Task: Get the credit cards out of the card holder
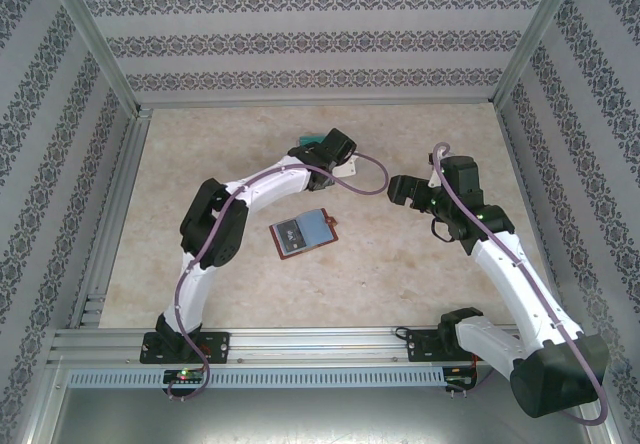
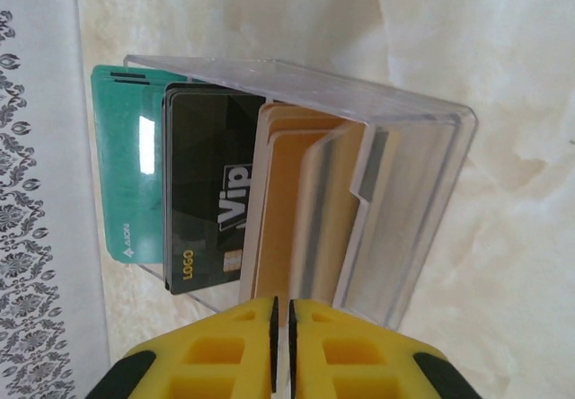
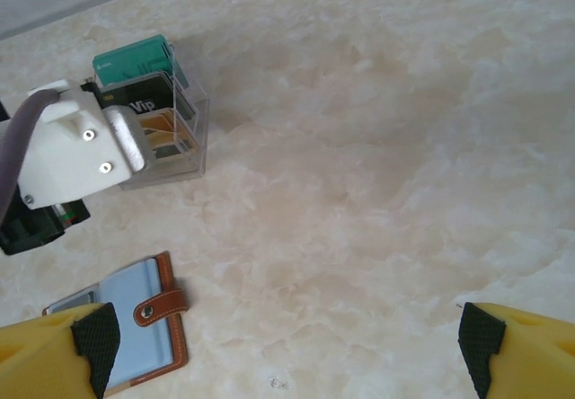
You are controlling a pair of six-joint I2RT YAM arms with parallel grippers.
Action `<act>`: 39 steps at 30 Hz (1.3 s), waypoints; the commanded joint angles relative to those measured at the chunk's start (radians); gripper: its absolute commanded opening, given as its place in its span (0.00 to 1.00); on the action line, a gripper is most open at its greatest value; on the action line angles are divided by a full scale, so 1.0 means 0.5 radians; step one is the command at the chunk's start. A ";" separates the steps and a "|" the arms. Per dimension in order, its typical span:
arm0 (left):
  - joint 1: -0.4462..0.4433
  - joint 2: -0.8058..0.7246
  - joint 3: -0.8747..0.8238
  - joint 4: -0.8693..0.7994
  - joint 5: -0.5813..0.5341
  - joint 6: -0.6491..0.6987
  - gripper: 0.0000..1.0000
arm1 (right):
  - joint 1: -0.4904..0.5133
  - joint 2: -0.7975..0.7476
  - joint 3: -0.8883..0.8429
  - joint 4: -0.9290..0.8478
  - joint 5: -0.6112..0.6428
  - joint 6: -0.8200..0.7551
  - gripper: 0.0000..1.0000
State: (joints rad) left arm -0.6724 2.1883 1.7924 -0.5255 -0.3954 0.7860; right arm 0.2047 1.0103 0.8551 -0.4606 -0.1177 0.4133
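The brown card holder [image 1: 303, 231] lies open on the table between the arms, its blue-grey page and snap tab [image 3: 158, 307] facing up. Its left half looks dark. At the far middle, a clear stepped stand [image 2: 422, 192] holds three stacks of credit cards: teal [image 2: 126, 165], black "Vip" [image 2: 202, 192] and tan [image 2: 278, 210]. My left gripper [image 2: 281, 327] is at the tan cards' near edge with its jaws a thin slit apart; whether they still pinch a card is unclear. My right gripper [image 3: 287, 350] hovers wide open over bare table, right of the card holder [image 3: 135, 327].
The stand [image 1: 308, 144] sits under the left wrist [image 1: 335, 146]. The right gripper [image 1: 398, 189] hangs about a hand's width to its right. Patterned walls and metal rails close the table on three sides. Bare marble surface lies on the right and at the front.
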 commanded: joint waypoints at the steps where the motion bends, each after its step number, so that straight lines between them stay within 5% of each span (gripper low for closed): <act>1: 0.016 0.074 0.072 0.065 -0.065 0.012 0.19 | -0.019 -0.035 -0.032 0.004 -0.035 0.034 0.98; 12: 0.047 0.046 0.136 0.055 -0.065 -0.165 0.26 | -0.019 -0.049 -0.026 0.003 -0.053 0.044 0.98; 16: 0.067 -0.111 0.096 0.045 0.029 -0.414 0.45 | -0.018 0.001 0.010 0.002 -0.114 0.076 0.98; 26: 0.120 -0.664 -0.313 0.018 0.173 -1.111 0.72 | 0.154 0.212 0.146 0.039 -0.259 0.030 0.98; 30: 0.147 -0.932 -0.557 0.028 0.218 -1.431 1.00 | 0.329 0.336 0.215 0.057 -0.195 0.024 0.98; 39: 0.259 -1.622 -1.317 0.229 0.425 -2.118 0.99 | 0.637 0.618 0.342 0.162 -0.207 0.048 0.98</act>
State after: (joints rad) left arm -0.5610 1.4418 1.1820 -0.4526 -0.2371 -0.0856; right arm 0.4919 1.2877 0.9855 -0.4129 -0.2222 0.4385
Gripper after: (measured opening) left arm 0.992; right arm 0.981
